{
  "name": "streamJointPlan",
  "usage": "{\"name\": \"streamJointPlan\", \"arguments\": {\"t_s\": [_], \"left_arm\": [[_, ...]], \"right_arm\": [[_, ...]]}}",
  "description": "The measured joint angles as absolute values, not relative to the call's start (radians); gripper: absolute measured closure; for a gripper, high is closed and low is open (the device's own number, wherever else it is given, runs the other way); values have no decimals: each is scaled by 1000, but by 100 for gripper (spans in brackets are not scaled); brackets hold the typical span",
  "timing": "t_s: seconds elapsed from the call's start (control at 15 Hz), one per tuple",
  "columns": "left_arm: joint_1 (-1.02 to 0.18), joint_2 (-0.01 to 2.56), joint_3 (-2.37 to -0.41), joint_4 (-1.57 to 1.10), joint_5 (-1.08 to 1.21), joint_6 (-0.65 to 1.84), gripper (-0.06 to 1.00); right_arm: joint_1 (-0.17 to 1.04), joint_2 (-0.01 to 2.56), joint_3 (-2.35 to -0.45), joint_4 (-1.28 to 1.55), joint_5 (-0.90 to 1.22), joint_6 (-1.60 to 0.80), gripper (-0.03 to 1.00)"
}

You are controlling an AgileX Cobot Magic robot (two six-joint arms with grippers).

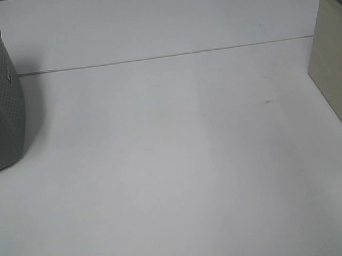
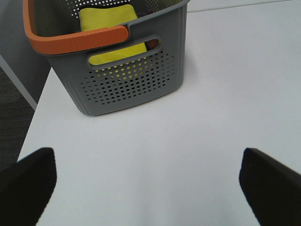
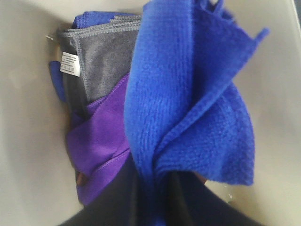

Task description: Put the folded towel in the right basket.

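Right claw [image 3: 150, 192]: clamped on a bunched blue towel [image 3: 188, 94], which hung from it partly unfolded.
Beneath the towel: a grey towel [image 3: 101, 61] with a white label [image 3: 69, 63] and a purple towel [image 3: 101, 136], both lying in the beige right basket [image 3: 28, 141], whose walls showed on either side.
Right basket stood at the right edge of the white counter [image 1: 175, 164].
Left claw [image 2: 149, 183]: fingers wide apart, holding nothing, over bare counter.
Near it, at the left edge: grey basket [image 2: 131, 89], perforated, with an orange handle [image 2: 75, 40], a folded yellow towel [image 2: 106, 19] inside.
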State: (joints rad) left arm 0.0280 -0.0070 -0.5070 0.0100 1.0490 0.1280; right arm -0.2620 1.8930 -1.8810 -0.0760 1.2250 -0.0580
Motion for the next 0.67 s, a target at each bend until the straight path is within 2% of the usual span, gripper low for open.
{"name": "streamJointPlan", "arguments": {"t_s": [0.13,0.2,0.27,0.4,0.47,0.67], "left_arm": [[28,-7,-507,10,1049,128,-3],[28,-7,-507,10,1049,128,-3],[28,-7,-507,10,1049,128,-3],[28,-7,-507,10,1049,128,-3],[28,-7,-507,10,1049,128,-3],[28,-7,-507,10,1049,128,-3]], "right_arm": [[-262,1903,-1881,-73,1225,-58,83],[-262,1908,-1881,-72,1225,-54,77],[-262,1914,-1881,-69,1225,-34,61],[-262,1918,-1881,-52,1224,-10,6],[-262,1918,-1881,-47,1224,-8,2],[-262,1894,-1881,-15,1224,-7,-1]]}}
